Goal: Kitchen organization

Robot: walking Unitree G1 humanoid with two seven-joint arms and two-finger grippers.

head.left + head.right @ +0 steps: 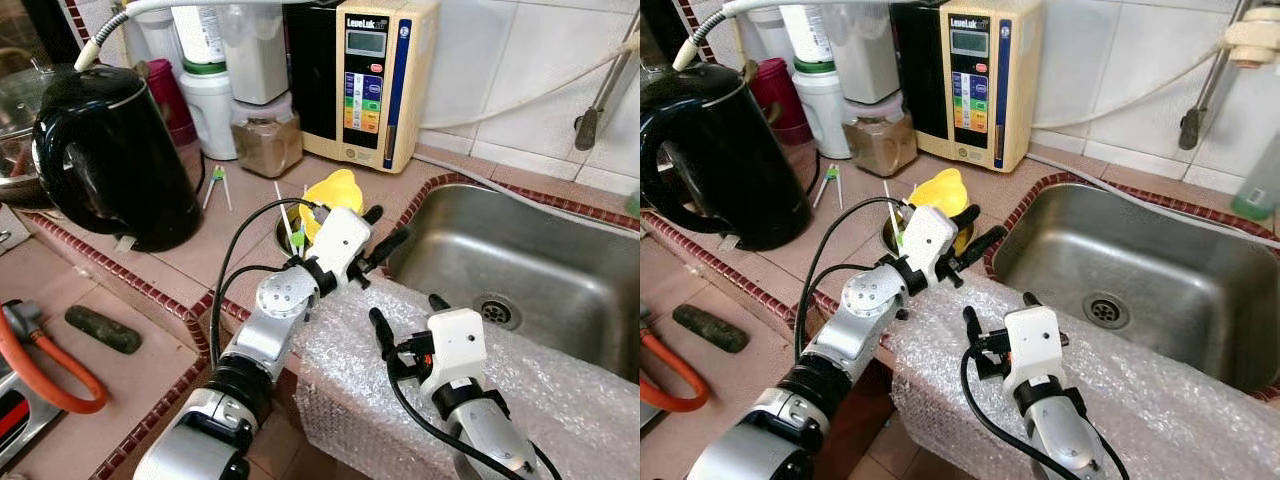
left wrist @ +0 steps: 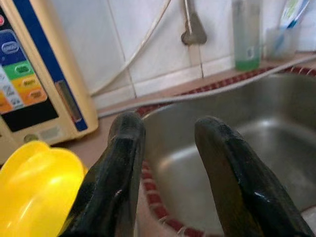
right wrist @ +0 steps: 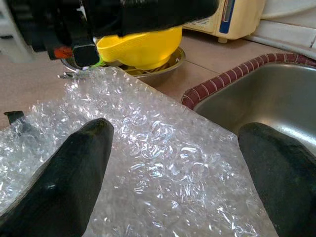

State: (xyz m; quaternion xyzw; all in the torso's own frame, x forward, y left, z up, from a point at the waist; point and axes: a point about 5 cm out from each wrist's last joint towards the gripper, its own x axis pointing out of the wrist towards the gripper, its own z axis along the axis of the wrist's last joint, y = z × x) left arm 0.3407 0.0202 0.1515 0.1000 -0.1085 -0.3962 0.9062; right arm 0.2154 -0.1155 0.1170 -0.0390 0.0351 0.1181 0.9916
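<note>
Tiled desk [image 1: 150, 310] with steel sink [image 1: 540, 265], bubble wrap [image 1: 560, 385] draped over its front edge; black kettle [image 1: 115, 155] far left; yellow cup [image 1: 335, 195] in a small bowl beside left hand [image 1: 382, 232], fingers spread, empty; right hand [image 1: 408, 318] above the wrap, fingers spread wide

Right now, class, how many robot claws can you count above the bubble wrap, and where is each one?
2. The left claw hovers open by the yellow bowl at the sink's corner; the right claw sits open over the bubble wrap, nearer the robot.
</note>
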